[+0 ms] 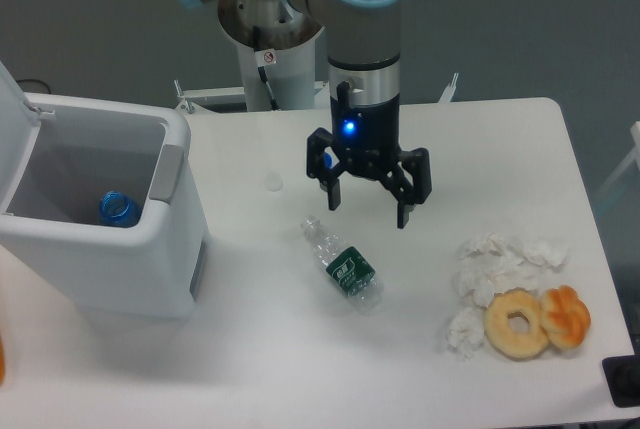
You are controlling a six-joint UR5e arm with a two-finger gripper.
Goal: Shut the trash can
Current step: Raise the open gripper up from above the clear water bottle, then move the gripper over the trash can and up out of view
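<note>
The trash can [110,269] is a large boxy white bin at the left of the table. It stands open. Its white lid [12,99] is tipped up at the far left edge of the view, and the grey latch tab [166,173] shows on the bin's right rim. A blue bottle [119,209] lies inside it. My gripper [370,204] hangs open and empty over the middle of the table, well to the right of the bin and just above a clear plastic bottle [345,267].
The clear bottle with a green label lies on the table below the gripper. Crumpled white tissues [495,269], a bagel [517,324] and an orange pastry [565,316] lie at the right front. The robot base [270,59] stands at the back.
</note>
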